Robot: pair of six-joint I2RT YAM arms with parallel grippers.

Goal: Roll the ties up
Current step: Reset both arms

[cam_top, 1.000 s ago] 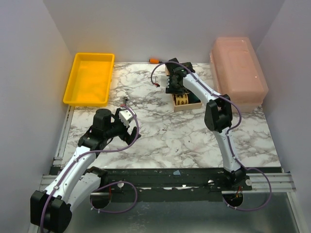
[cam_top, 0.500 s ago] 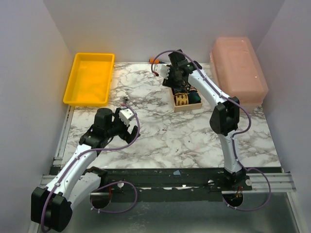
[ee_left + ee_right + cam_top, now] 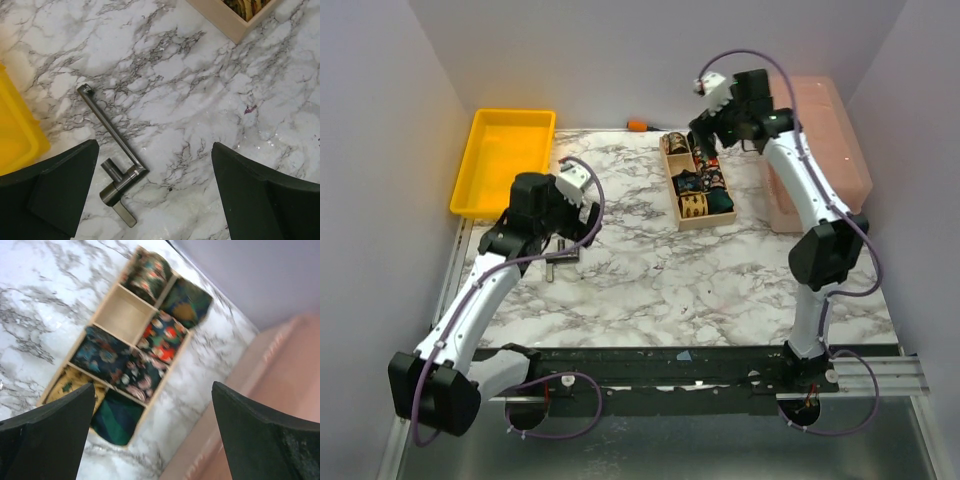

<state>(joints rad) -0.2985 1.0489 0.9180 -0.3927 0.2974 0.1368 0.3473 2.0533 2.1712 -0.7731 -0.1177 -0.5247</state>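
Several ties lie rolled as small coils in a wooden compartment box [image 3: 682, 215]. In the right wrist view I see a dark floral coil [image 3: 102, 352], a red floral coil [image 3: 162, 337] and a teal coil [image 3: 117, 417]; one compartment [image 3: 122, 315] is bare. My right gripper [image 3: 705, 140] is open and empty, raised above the box's far right side; it also shows in its wrist view [image 3: 155, 440]. My left gripper [image 3: 578, 228] is open and empty above the marble table; it shows in its wrist view [image 3: 155, 200]. No loose tie strip is in view.
A dark grey T-shaped metal tool [image 3: 112, 155] lies on the table under my left gripper, close to its left finger. A yellow tray [image 3: 505, 160] stands at the back left. A pink lidded bin [image 3: 810, 140] stands at the back right, and a small orange object [image 3: 637, 125] lies by the back wall.
My right gripper has lifted out of the box and swung up and to the right, uncovering the coils. My left arm has reached farther over the table, above the tool.
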